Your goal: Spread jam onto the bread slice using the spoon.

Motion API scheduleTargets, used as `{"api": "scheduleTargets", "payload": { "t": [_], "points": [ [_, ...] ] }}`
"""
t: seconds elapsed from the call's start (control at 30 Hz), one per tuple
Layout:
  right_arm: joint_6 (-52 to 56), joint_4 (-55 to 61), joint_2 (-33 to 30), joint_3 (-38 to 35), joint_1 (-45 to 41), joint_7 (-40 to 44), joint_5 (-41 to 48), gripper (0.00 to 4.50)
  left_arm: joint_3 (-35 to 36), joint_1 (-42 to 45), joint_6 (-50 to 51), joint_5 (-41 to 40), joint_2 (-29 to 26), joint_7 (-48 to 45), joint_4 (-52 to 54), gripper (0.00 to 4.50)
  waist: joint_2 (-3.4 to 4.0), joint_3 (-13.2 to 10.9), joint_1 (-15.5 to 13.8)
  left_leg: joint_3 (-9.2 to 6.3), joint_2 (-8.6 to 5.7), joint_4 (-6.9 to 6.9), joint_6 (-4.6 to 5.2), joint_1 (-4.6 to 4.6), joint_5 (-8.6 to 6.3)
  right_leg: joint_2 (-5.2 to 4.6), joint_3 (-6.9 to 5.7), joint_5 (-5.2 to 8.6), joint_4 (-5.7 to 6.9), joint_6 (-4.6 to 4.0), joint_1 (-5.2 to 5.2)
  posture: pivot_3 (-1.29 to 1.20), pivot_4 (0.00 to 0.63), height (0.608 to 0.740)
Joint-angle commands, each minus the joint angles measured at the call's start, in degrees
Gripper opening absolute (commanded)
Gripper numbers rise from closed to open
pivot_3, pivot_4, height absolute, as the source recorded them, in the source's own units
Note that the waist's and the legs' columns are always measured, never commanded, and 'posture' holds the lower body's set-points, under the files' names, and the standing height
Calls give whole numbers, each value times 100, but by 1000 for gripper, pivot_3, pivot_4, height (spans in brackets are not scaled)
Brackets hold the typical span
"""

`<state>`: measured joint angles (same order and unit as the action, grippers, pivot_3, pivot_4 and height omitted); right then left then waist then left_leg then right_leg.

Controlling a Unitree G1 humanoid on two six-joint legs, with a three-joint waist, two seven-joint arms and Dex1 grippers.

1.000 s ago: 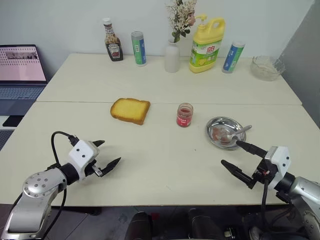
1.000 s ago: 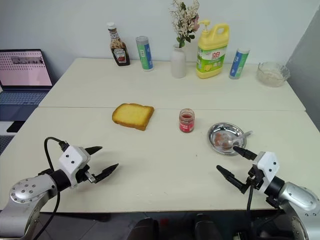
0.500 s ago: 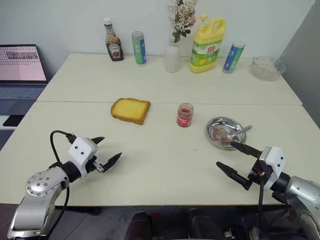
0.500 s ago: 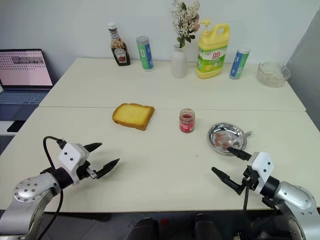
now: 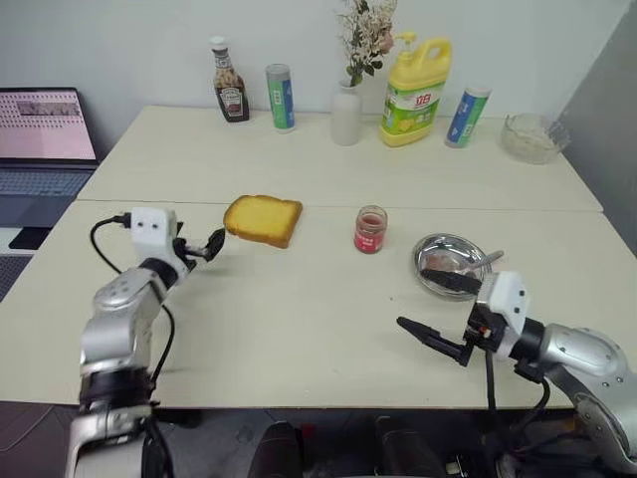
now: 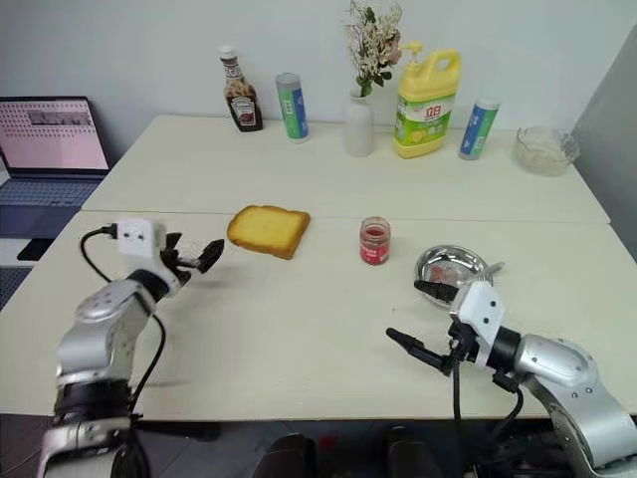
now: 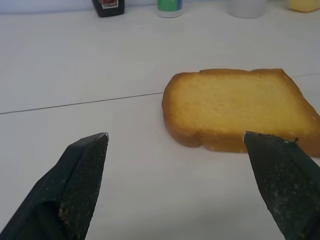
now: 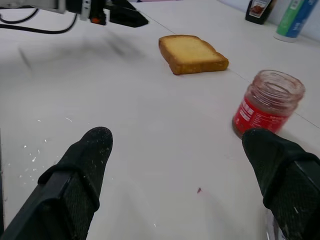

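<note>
The right pincer's [image 5: 441, 306] upper finger hides the steel dish's [image 5: 450, 249] near rim and part of the spoon [image 5: 482, 263].

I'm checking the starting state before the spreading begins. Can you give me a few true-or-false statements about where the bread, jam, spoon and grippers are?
1. The left gripper is open, close to the bread slice. True.
2. The spoon is held by the right gripper. False: it lies in the steel dish; the right gripper's fingers are open and hold nothing.
3. The jam stands between the bread slice and the steel dish. True.
4. The jam jar has a lid on. False: its mouth is open.
5. The bread slice lies on a plate. False: it lies on the table.
</note>
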<state>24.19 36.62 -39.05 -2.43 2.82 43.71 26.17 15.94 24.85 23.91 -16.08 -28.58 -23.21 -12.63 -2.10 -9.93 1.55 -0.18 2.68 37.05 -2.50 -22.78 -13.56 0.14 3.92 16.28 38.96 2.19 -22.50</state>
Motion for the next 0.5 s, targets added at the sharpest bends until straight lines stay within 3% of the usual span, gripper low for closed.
{"api": "scheduleTargets", "payload": {
  "t": [0.03,0.37,0.5],
  "points": [
    [451,380,-78,272,-492,-97,137,4487,-72,903,137,107,262,382,-1171,4500,-1,-1,-2,-2,0,0,0,-1,0,0,-3,-4,0,-7,0,0,150,740],
    [1111,531,-31,519,-1142,-285,261,4487,-148,2562,-81,256,610,481,-3957,4500,-3,-1,-12,-31,-4,-2,0,-13,0,1,-31,-8,4,-12,-5,0,150,740],
    [1234,592,-66,482,-1139,-323,310,4500,-139,2796,-178,271,587,448,-4402,3557,-3,-1,-18,-40,-9,0,-1,-11,0,-2,-38,-7,0,-11,6,0,150,740]
  ]
}}
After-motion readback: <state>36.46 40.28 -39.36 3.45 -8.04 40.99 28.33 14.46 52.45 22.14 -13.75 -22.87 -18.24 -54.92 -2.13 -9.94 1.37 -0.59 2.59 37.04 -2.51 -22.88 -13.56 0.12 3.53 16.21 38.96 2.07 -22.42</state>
